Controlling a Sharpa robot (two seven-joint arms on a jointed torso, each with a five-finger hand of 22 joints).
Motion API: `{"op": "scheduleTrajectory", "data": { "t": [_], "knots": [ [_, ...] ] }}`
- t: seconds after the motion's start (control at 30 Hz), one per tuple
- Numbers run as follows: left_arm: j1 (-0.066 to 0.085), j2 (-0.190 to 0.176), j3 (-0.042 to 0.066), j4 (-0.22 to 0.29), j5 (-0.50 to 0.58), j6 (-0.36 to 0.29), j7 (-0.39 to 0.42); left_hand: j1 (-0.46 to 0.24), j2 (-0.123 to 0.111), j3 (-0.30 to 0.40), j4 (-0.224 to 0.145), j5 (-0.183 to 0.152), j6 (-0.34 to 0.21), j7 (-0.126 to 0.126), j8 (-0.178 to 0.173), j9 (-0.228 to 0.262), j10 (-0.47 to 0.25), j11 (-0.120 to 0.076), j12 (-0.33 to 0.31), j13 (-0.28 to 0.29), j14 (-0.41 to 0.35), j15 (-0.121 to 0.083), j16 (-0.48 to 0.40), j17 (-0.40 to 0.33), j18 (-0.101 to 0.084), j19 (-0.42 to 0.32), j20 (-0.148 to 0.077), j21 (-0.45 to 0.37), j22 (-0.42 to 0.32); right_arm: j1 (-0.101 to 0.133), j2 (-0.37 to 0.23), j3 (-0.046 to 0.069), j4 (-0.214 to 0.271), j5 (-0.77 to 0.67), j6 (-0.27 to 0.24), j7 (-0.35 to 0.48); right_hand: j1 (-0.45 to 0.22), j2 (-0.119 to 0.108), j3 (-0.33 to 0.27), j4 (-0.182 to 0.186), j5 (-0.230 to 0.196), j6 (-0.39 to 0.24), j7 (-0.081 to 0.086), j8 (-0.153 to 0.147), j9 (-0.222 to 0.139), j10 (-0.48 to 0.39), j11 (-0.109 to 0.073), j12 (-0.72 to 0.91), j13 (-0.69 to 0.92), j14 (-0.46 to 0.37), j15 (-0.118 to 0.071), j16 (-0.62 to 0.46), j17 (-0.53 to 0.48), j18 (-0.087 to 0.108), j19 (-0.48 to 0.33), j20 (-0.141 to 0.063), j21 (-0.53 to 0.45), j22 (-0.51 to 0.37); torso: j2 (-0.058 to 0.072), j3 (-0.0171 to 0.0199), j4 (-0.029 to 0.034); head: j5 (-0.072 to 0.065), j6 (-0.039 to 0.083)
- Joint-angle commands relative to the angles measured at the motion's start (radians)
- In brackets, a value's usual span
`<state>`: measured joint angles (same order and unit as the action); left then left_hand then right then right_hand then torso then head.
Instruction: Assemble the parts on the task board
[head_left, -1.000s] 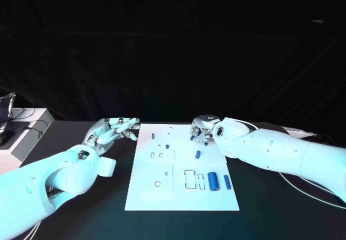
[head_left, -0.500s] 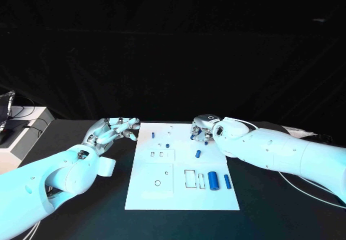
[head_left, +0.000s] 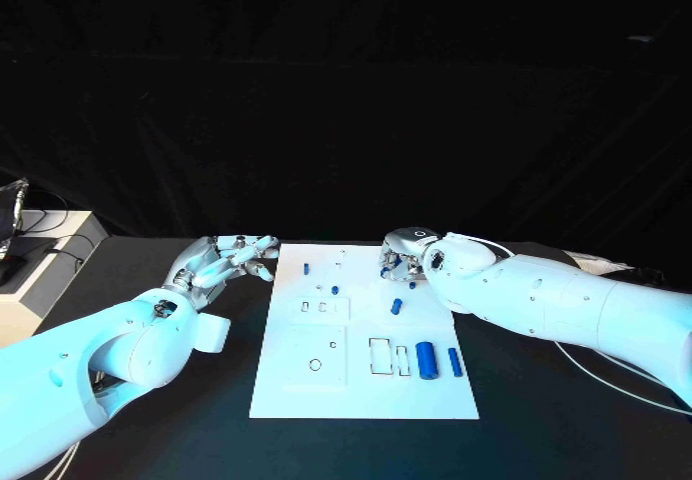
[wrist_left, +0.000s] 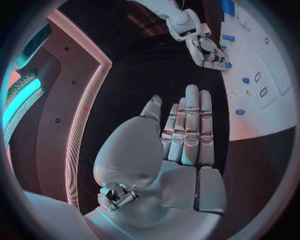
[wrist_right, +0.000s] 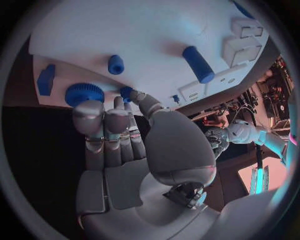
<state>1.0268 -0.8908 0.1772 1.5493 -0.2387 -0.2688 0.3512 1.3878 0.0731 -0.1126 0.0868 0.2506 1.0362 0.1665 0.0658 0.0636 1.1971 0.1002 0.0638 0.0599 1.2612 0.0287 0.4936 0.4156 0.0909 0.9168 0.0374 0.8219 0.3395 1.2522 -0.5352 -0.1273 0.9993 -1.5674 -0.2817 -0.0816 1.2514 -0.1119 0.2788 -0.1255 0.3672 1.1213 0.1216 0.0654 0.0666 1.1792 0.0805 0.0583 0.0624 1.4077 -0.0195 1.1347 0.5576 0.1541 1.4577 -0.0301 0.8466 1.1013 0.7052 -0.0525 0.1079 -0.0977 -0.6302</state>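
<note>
Left hand (head_left: 228, 259) open, fingers straight, off the white task board (head_left: 303, 385) at nine o'clock. Right hand (head_left: 404, 262) at one o'clock, curled beside a blue gear (wrist_right: 84, 93) (grip unclear).

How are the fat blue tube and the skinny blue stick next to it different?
The fat blue tube is thicker and darker than the skinny blue stick. The tube lies closer to the white slots; the stick lies nearer the task board's right edge. Both are blue, lie flat on the board pointing the same way, and neither hand touches them.
</note>
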Motion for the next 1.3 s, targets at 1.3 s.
{"op": "scheduleTrajectory", "data": {
  "t": [1.3],
  "knots": [
    [0.0, -0.003, 0.001, 0.002, -0.005, 0.021, -0.003, 0.003, -0.004, 0.009, -0.003, -0.003, -0.004, -0.004, -0.002, 0.0, -0.007, 0.001, -0.004, 0.001, -0.001, 0.0, -0.002, -0.004, 0.008, -0.003, 0.0, 0.008, -0.005, -0.006, 0.003, 0.017, 0.058, 0.022, -0.203, -0.049, 0.031, 0.089, 0.117, -0.119, -0.021, 0.111, -0.013, -0.001, 0.011, 0.128, -0.036, 0.0, 0.0, -0.003, -0.024, 0.005, 0.034, -0.015, 0.039, -0.027, 0.032, 0.172, 0.005, -0.0058, 0.0032, 0.01, 0.008]
  ]
}}
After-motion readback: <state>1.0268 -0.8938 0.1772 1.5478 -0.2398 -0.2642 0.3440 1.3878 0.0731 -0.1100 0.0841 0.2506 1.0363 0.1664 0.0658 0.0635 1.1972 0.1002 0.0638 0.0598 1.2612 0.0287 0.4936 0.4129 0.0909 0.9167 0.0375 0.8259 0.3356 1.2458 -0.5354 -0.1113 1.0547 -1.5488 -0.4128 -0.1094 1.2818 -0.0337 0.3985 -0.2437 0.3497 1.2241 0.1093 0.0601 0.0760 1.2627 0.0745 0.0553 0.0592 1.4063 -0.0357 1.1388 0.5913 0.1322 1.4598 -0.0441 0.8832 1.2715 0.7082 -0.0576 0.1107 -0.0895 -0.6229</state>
